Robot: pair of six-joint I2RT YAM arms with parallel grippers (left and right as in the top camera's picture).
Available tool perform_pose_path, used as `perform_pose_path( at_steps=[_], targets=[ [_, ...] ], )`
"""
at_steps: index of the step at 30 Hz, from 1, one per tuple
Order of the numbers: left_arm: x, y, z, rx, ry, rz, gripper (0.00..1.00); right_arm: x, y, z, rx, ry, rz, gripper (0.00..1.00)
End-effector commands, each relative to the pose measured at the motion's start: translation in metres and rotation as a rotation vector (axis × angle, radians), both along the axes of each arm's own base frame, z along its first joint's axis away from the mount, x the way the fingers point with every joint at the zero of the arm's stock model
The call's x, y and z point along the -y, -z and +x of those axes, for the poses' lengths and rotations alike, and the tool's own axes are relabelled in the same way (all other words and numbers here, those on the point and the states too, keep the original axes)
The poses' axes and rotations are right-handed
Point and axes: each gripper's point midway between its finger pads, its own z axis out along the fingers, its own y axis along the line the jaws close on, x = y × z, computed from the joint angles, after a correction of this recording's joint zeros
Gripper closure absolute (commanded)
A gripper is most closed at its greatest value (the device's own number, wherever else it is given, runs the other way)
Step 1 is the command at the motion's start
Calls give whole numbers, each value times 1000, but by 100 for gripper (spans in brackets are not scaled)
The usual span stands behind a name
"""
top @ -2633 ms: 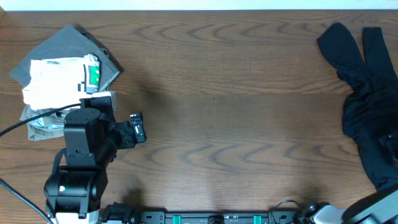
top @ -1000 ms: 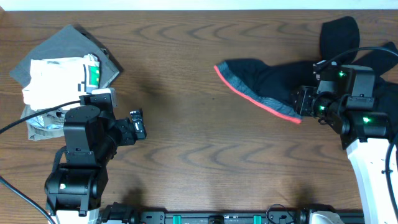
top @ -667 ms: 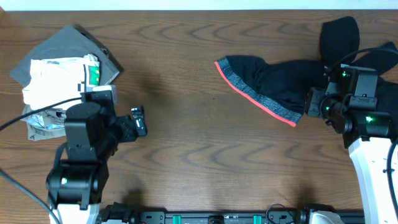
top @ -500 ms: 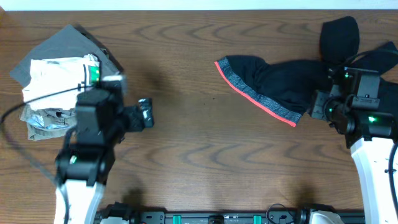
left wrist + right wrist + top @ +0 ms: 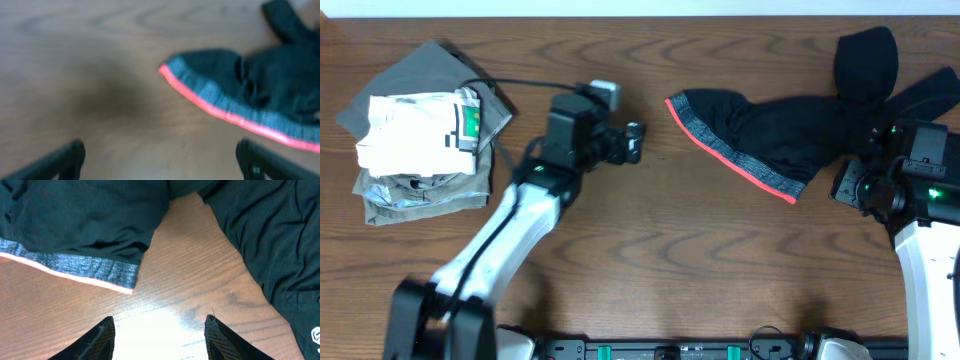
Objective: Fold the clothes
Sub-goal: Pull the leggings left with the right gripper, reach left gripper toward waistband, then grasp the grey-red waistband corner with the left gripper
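- Long black trousers with grey waistband edged coral red (image 5: 760, 135): lying crumpled on right half of brown wooden bench (image 5: 650, 260). Waistband end points toward centre, legs trail to far right edge.
- Left hand (image 5: 635, 143): fingers wide apart, empty. Sits just left of waistband end, not touching it.
- Right hand (image 5: 842, 186): fingers apart, bare bench between them. Hovers just beside waistband's near corner, clear of fabric.
- Folded grey-and-white garment pile (image 5: 415, 130): far left of bench, well apart from trousers.
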Motion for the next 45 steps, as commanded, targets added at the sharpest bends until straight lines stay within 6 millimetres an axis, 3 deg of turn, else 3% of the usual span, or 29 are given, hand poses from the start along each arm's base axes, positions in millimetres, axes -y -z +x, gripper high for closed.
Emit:
perform_pose_path(
  at_steps=[1,4,9,18,24,33,36,39,45],
  targets=[
    [22,19,10,-4,49,-23,2,4,-1,-2,-7,30,1,44],
    [47,38,18,13,123,-70,0,3,1,-7,-29,30,4,44],
    [58,72,36,-50,91,-137,2,2,4,-12,-51,30,9,43],
    [86,93,69,-121,156,-165,2,1,6,-19,-81,23,11,43],
    [94,106,86,-138,152,-166,1,0,8,-22,-93,20,12,43],
    [97,135,94,-167,149,-157,1,0,8,-22,-95,21,13,43],
    [99,141,97,-158,151,-165,7,0,8,-22,-96,21,13,43],
    [105,146,94,-165,169,-174,24,0,8,-22,-96,21,13,43],
    [117,142,91,-142,192,-179,36,0,8,-22,-95,21,13,43]
  ],
)
